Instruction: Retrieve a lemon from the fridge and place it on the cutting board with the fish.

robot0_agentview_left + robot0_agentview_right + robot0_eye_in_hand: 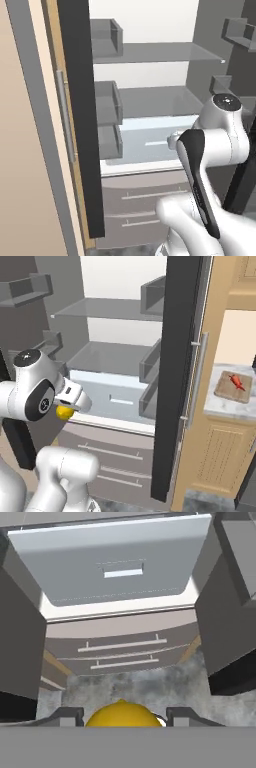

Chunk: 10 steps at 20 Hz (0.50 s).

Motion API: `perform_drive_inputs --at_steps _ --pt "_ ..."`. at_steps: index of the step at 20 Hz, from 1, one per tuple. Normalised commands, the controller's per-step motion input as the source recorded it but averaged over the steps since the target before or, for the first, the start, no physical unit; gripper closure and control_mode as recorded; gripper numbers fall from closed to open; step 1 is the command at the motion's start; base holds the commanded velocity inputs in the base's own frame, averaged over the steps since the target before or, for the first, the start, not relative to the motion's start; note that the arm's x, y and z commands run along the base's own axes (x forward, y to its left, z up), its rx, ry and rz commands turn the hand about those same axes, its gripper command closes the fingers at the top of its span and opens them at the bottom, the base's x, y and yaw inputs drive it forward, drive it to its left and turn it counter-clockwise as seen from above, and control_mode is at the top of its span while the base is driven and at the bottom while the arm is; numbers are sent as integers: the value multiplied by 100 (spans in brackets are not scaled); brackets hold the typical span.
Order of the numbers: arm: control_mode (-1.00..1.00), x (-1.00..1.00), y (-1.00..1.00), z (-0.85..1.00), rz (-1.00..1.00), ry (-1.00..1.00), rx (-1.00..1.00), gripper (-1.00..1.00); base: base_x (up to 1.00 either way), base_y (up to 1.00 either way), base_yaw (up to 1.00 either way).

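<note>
Lemon (123,713): bright yellow, rounded, clamped between end effector (123,717) fingers before open fridge (170,381). Right base view adds cutting board (226,391) with fish (237,382) on worktop (216,406).

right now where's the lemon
The lemon sits between the gripper fingers at the bottom of the hand view, out in front of the open fridge; in the right base view it shows low on the left, under the hand.

Kitchen, open steel fridge (180,381), tan wooden cabinets (220,466), marble countertop (220,406)
</note>
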Motion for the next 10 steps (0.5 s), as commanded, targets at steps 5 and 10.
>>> perform_drive_inputs --at_steps 5,10 --pt "100 0 0 0 0 0 0 100 -79 0 0" --pt "100 0 0 0 0 0 0 100 -51 -26 0"
